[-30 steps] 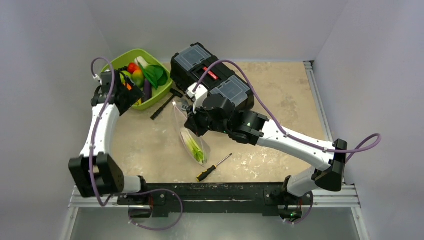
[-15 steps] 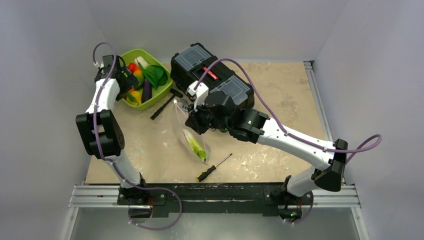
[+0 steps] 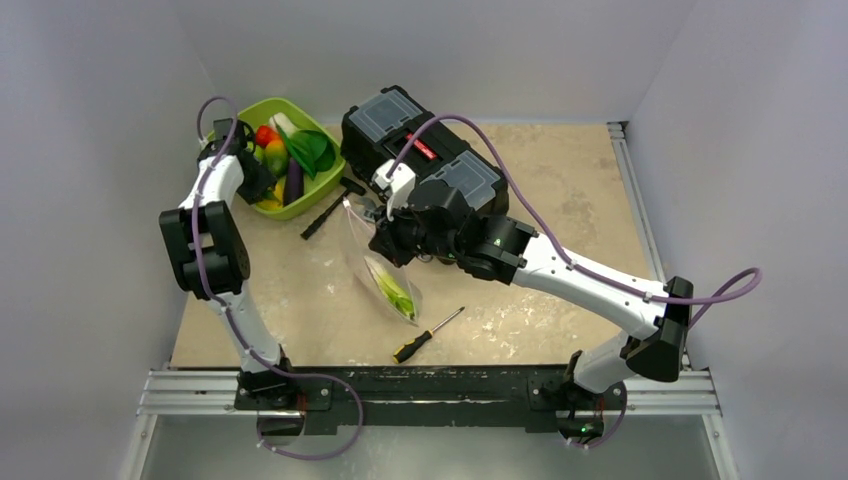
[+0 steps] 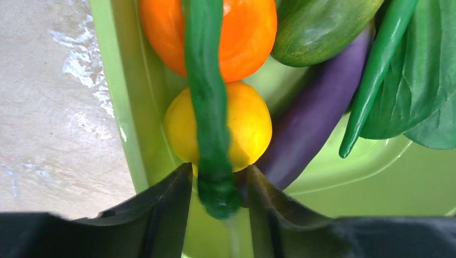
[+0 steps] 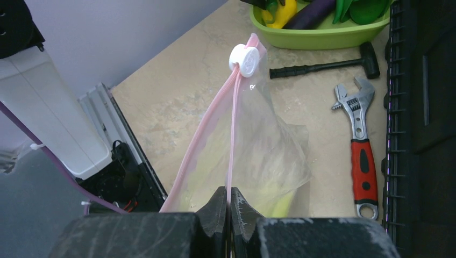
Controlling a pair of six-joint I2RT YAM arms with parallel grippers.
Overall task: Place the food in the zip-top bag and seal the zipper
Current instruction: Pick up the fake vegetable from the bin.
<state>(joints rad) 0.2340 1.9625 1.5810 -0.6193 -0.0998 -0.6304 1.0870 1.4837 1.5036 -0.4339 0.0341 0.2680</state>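
At the left jaws: positioned inside the lime-green tray (image 4: pixel 125 107) in the far-left corner of the worktop (image 3: pixel 580 200). Partly open, set closely either side of the near end of a long green pod (image 4: pixel 207 91). Thin gap visible on each side; firm grip not confirmed. Pod laid across a yellow fruit (image 4: pixel 250 126) and an orange (image 4: pixel 250 32). Just right of these: purple eggplant (image 4: pixel 317 110), slimmer green pod (image 4: pixel 376 75), dark green rounded vegetable (image 4: pixel 322 24), leafy greens (image 4: pixel 425 86). All inside the tray.

At the right jaws: fully closed, pinching one lip of the zip-top bag (image 5: pixel 269 156) on the zipper (image 5: pixel 232 134). Other lip of the pink strip parted to the left, leaving the mouth open. White slider (image 5: pixel 244 60) at the far end of the strip, toward the tray.

Bag location: held edge-up near the middle of the worktop, in front of the black toolbox (image 3: pixel 400 130), apart from the tray. Green food pieces (image 3: pixel 398 298) inside, toward the near end.

Elsewhere on the worktop: hammer (image 5: pixel 322 67) just beside the tray; adjustable wrench (image 5: pixel 359 145) alongside the toolbox; screwdriver (image 3: pixel 428 335) near the front edge, just beside the bag.
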